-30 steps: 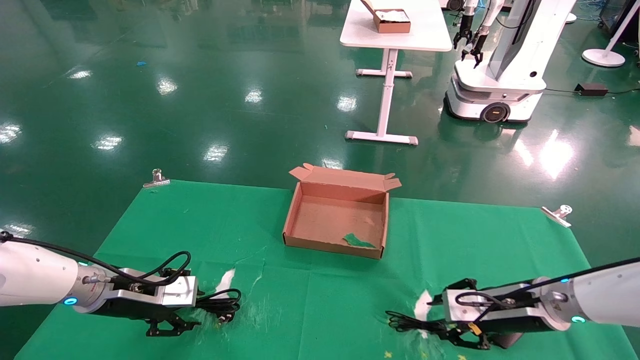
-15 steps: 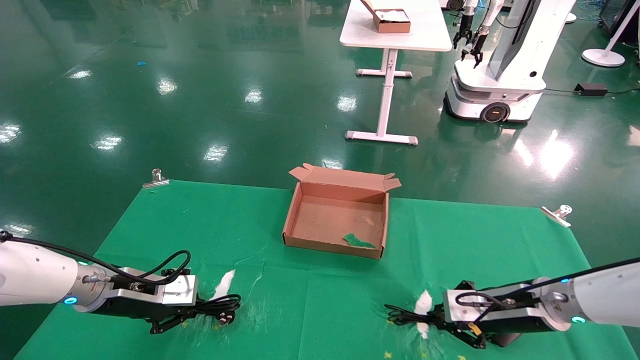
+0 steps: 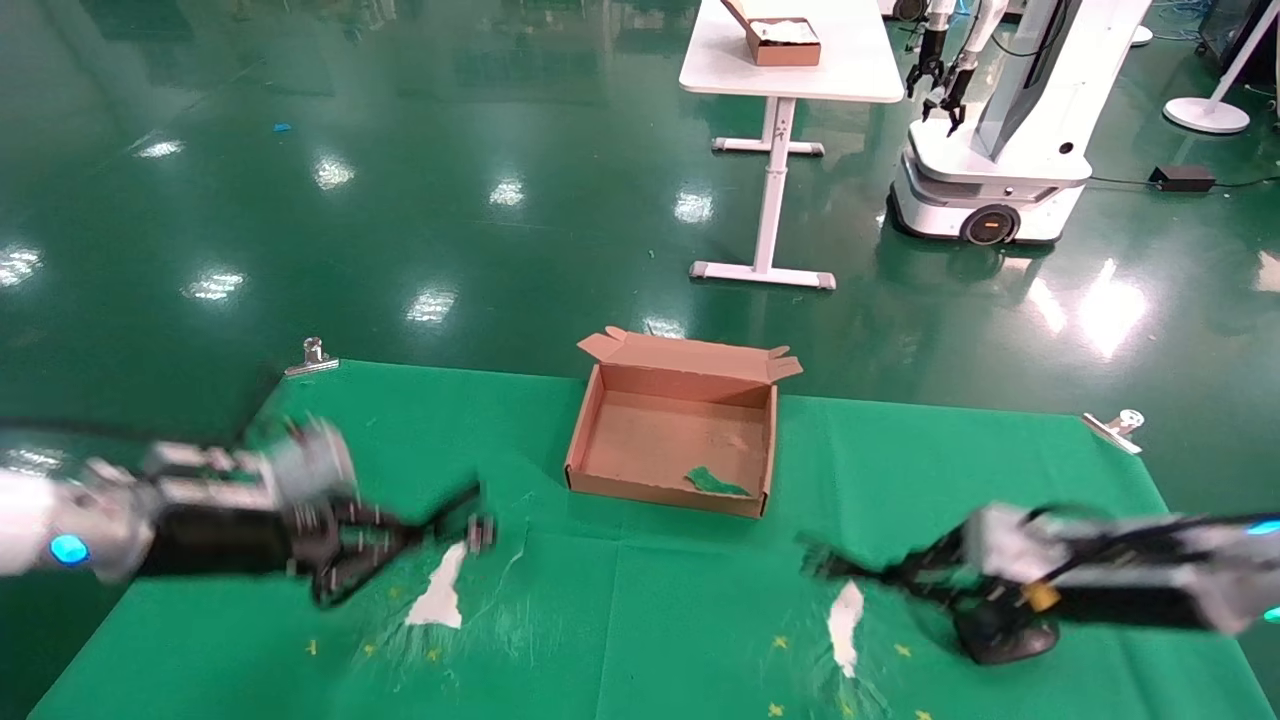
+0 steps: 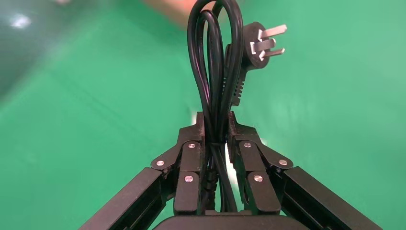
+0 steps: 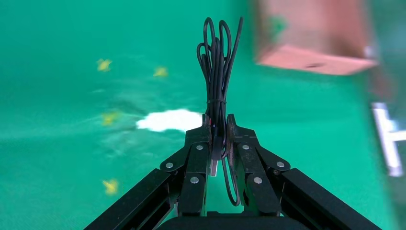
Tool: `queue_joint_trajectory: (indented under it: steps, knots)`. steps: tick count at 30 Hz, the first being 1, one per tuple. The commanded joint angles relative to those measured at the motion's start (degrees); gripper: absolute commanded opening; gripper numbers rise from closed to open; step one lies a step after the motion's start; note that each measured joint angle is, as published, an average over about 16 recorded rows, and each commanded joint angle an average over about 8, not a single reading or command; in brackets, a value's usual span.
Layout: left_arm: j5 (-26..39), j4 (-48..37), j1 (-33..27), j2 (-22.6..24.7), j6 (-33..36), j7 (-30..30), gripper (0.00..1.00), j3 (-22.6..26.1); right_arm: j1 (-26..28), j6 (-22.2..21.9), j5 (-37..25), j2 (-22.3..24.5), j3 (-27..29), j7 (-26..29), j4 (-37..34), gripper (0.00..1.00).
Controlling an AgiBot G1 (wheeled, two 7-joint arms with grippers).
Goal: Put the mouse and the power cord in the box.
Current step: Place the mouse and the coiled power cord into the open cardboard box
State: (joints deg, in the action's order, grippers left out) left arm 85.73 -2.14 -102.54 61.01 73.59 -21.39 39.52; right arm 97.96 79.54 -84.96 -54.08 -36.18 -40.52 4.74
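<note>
The brown cardboard box [image 3: 660, 492] stands open at the middle of the green cloth, flap at the far side; it also shows in the right wrist view [image 5: 316, 38]. Left of the box and nearer, my left gripper [image 3: 400, 540] [image 4: 215, 120] is shut on the looped black power cord [image 4: 213, 57], its plug [image 4: 258, 45] [image 3: 480, 530] sticking out past the fingertips. Right of the box and nearer, my right gripper [image 3: 900, 575] [image 5: 218, 122] is shut on the mouse's thin bundled cable [image 5: 218, 62]. The black mouse [image 3: 1005, 640] sits below that wrist; whether it touches the cloth I cannot tell.
A green scrap [image 3: 715, 482] lies inside the box. White worn patches [image 3: 440, 595] [image 3: 845, 625] mark the cloth. Metal clips [image 3: 313, 357] [image 3: 1115, 430] hold its far corners. Beyond stand a white table [image 3: 790, 75] and another robot [image 3: 1000, 120].
Both arms have risen off the cloth and swung towards the box. The left carries the power cord up with it, the right the mouse cable with the mouse trailing.
</note>
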Motion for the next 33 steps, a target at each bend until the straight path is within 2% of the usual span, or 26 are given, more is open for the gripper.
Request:
queue_joint_trajectory:
  steps: [1,6,9,12,14,17,20,22,23,26,30,31,33]
  knots:
    - [-3.3,-1.8,-1.2,-1.2,2.2,3.0,0.0,-2.3,1.5,2.2,1.4,2.4,1.0,0.0,0.4,0.0]
    - [-7.3,-1.5,-5.8,3.1,-0.9,6.1,0.0,-5.0,7.7,2.6,1.8,1.8,1.4,3.3,5.4,0.0]
    - [-8.8,-0.3,-8.6,6.4,-5.2,7.0,0.0,-6.0,9.0,0.9,1.6,-2.4,1.2,6.1,7.2,0.0]
    - [-9.6,1.0,-11.0,9.0,-9.5,7.3,0.0,-6.5,7.9,-2.9,1.4,-8.5,0.8,8.0,6.7,0.0]
    - [-9.8,1.8,-12.3,10.1,-11.4,7.4,0.0,-6.7,6.3,-7.2,0.9,-12.8,0.5,8.1,5.1,0.0]
    - [-9.9,2.4,-13.8,10.4,-12.0,7.6,0.0,-6.7,3.5,-17.1,0.0,-18.2,0.0,7.6,1.8,0.0]
    - [-9.5,2.6,-14.7,9.3,-9.8,7.9,0.0,-6.4,0.6,-27.9,-0.7,-21.7,-0.3,7.3,-0.7,0.0]
    - [-8.7,2.4,-15.0,8.1,-7.2,8.2,0.0,-5.9,-1.3,-33.5,-0.6,-23.0,-0.2,7.4,-1.3,0.0]
    - [-8.2,2.3,-15.2,7.4,-5.7,8.4,0.0,-5.5,-2.2,-35.4,-0.4,-23.4,-0.1,7.6,-1.3,0.06]
    - [-6.5,1.7,-15.5,5.4,-1.3,9.1,0.0,-4.3,-4.2,-38.0,0.6,-23.7,0.3,8.4,-0.4,0.43]
    - [-4.4,1.0,-15.6,3.7,3.4,9.5,0.0,-2.9,-5.4,-38.7,1.6,-23.7,0.5,9.1,1.0,0.93]
    - [-3.9,1.0,-15.6,3.6,4.2,9.5,0.0,-2.5,-5.6,-38.7,1.7,-23.7,0.4,9.1,1.3,1.0]
    - [-2.9,1.0,-15.5,3.7,5.2,9.2,0.0,-1.9,-5.8,-38.7,1.8,-23.7,0.2,8.7,2.0,1.0]
